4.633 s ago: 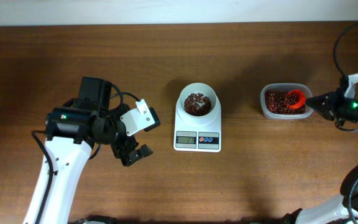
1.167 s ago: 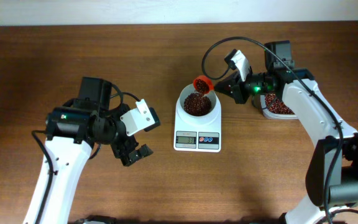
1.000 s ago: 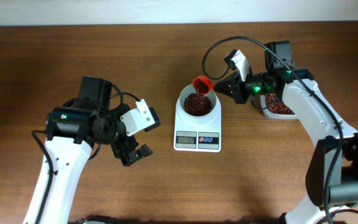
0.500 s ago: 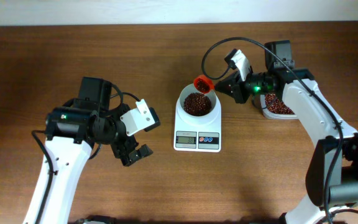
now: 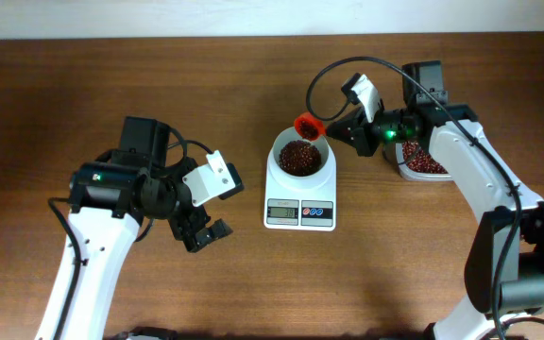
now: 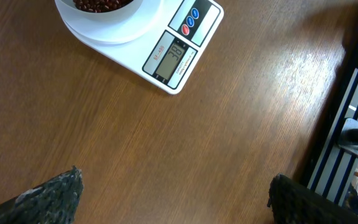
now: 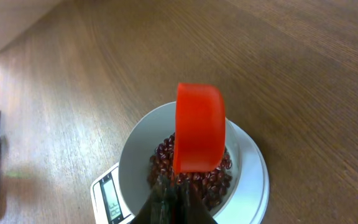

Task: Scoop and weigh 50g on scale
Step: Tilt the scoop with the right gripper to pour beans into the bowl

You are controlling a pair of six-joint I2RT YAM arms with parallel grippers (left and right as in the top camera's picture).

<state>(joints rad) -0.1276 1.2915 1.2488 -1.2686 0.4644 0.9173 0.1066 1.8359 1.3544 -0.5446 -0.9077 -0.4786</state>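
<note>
The white scale stands mid-table with its round bowl on top, and dark red-brown beans lie heaped in the bowl. My right gripper is shut on the handle of the orange-red scoop, which hangs over the bowl's far rim. In the right wrist view the scoop shows its outer side just above the beans, with the gripper below it. My left gripper hovers open left of the scale. It is empty in the left wrist view, where the scale's display is lit.
A clear plastic tub with more beans sits to the right of the scale, partly hidden under my right arm. The right arm's cable loops above the bowl. Bare wood surrounds the scale.
The right gripper has carried the scoop from the tub to the bowl, and the heap there has grown. Over the last second the scoop has held still. The left arm has not moved.
</note>
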